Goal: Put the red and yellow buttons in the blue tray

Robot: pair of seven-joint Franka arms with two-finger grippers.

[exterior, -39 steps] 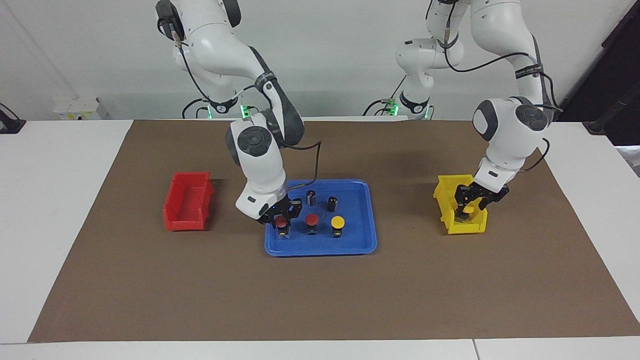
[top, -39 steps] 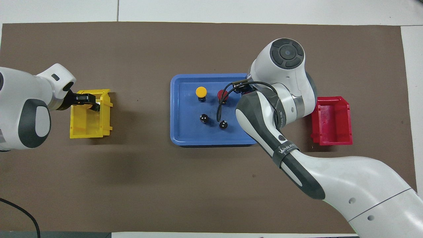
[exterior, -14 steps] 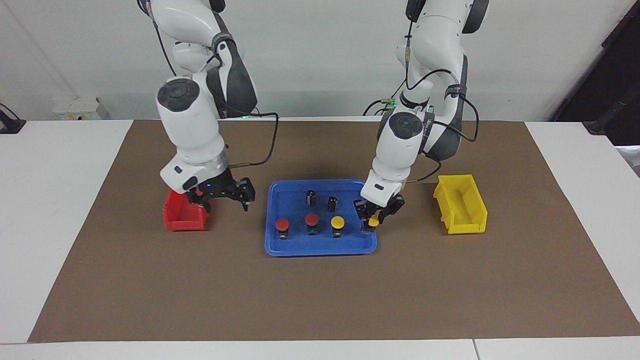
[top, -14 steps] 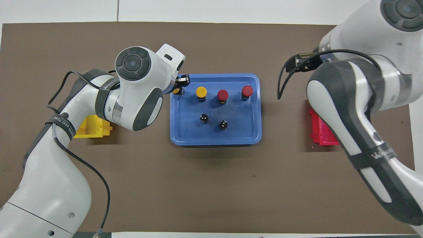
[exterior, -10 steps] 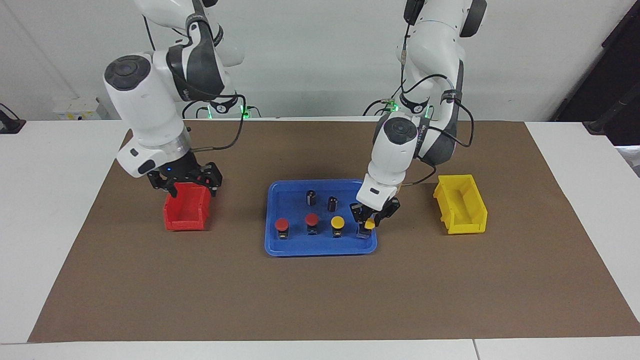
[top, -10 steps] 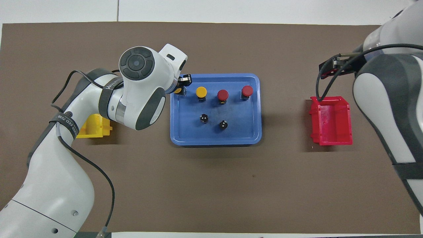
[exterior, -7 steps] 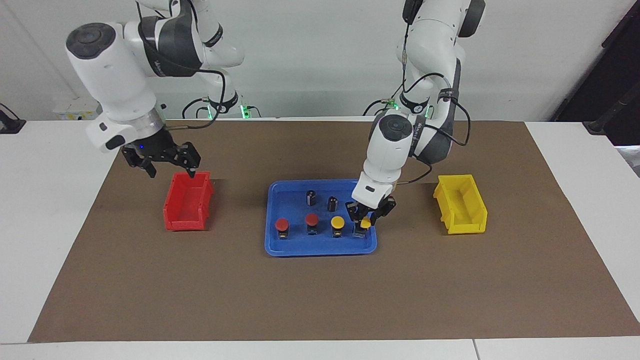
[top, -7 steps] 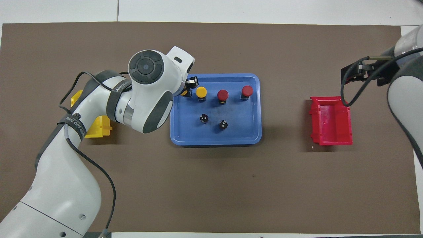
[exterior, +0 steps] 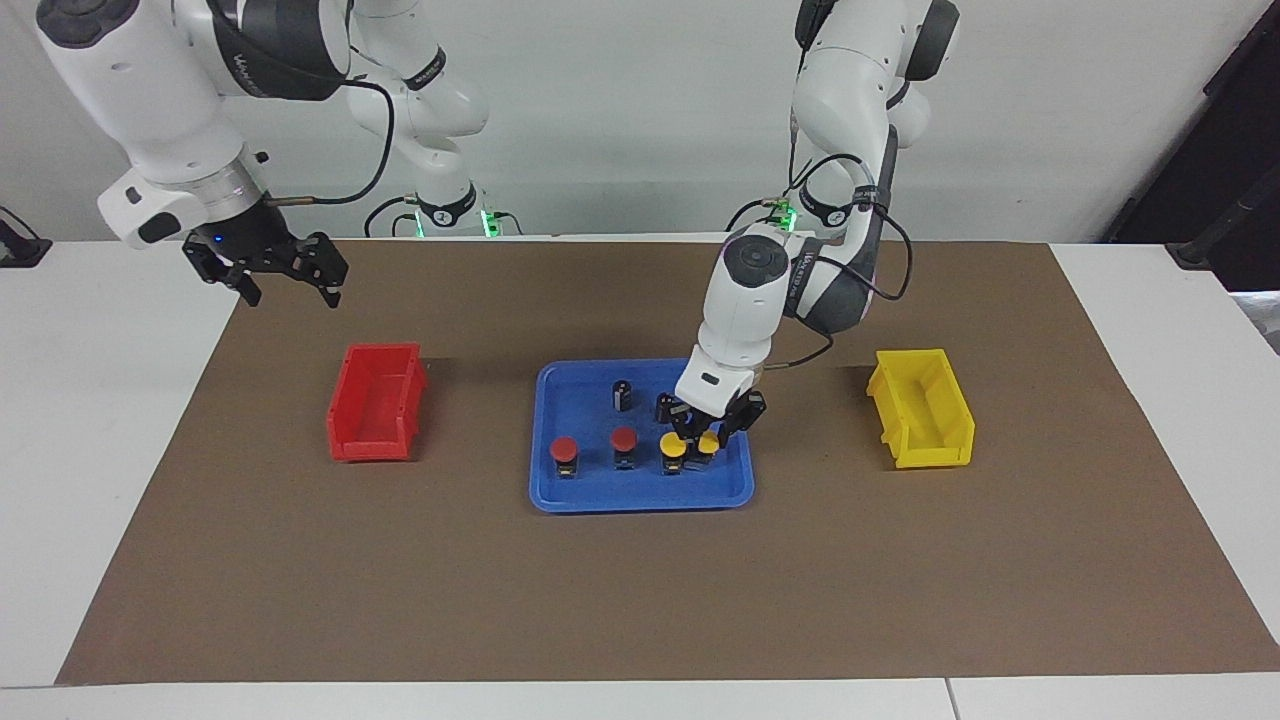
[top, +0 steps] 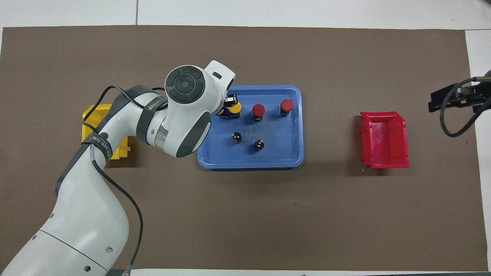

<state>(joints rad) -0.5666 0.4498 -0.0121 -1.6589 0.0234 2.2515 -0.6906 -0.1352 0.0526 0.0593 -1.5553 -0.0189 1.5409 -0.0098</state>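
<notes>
Yellow button (exterior: 708, 441) clamped in left hand (exterior: 707, 432), low inside blue tray (exterior: 640, 497), beside second yellow button (exterior: 673, 450). Right hand (exterior: 268, 268) raised, fingers spread, empty, over counter (exterior: 150, 400) near red bin (exterior: 375, 402).

One high camera is facing the robots across the table; another is looking steeply down from their end. Both are covering the brown mat (exterior: 640, 560).

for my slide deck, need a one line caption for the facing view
Left end effector lowers a yellow button into the blue tray beside three buttons; right end effector open.
</notes>
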